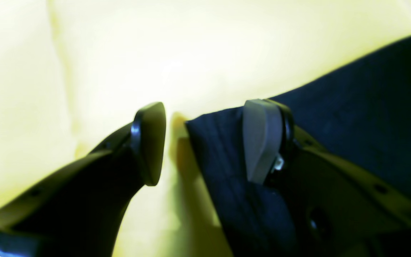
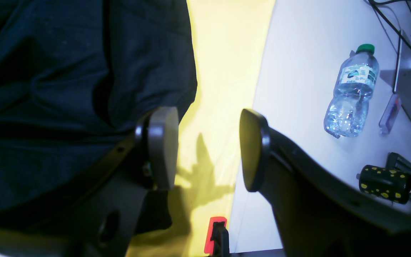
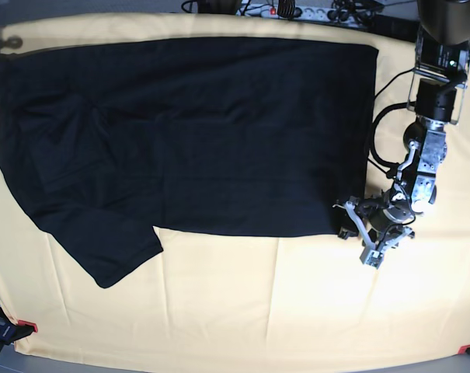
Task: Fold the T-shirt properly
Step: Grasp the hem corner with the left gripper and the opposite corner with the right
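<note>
The black T-shirt (image 3: pixel 196 132) lies spread flat on the pale yellow cloth (image 3: pixel 258 303), one sleeve pointing to the lower left. My left gripper (image 3: pixel 367 233) hovers at the shirt's lower right corner. In the left wrist view it (image 1: pixel 205 135) stands open, straddling the corner of the T-shirt (image 1: pixel 351 107): one pad (image 1: pixel 262 142) is over the fabric, the other over bare cloth. My right gripper (image 2: pixel 207 146) is open too, at the edge of the T-shirt (image 2: pixel 66 89), with only yellow cloth between its fingers.
Beyond the cloth's edge, the white table holds a lying water bottle (image 2: pixel 351 92), a black cylinder with yellow dots (image 2: pixel 384 184) and cables. A red clip (image 2: pixel 214 228) pins the cloth's corner. A power strip (image 3: pixel 297 12) lies along the far edge.
</note>
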Controlling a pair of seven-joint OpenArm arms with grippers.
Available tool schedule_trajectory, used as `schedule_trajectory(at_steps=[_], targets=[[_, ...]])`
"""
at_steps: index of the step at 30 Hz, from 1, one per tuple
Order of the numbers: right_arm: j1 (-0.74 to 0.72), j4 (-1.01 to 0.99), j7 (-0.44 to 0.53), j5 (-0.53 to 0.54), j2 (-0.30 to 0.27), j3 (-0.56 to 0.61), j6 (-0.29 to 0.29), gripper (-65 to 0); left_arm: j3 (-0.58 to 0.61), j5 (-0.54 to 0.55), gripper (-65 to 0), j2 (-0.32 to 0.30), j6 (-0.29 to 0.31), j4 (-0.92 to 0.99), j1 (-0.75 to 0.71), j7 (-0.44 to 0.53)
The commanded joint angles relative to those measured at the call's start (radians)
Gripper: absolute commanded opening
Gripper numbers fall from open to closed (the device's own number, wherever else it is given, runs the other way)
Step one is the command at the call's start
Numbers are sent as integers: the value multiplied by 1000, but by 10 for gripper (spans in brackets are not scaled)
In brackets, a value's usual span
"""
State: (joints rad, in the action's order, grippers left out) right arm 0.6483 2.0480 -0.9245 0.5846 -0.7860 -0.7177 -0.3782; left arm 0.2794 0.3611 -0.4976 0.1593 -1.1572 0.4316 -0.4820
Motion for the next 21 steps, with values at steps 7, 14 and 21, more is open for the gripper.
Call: schedule_trajectory(at_steps=[7,14,21], targets=[[-3,8,16,-4,-23,-14,7,-348,-53,45,-303,-12,-47,-12,8,7],[-4,9,16,21,-20,-14,-1,-348,-53,97,-303,-2,-1,-12,-6,-50],[-11,9,16,22,19,-14,-9,-347,-53,136,-303,14,33,-12,-5,-54]])
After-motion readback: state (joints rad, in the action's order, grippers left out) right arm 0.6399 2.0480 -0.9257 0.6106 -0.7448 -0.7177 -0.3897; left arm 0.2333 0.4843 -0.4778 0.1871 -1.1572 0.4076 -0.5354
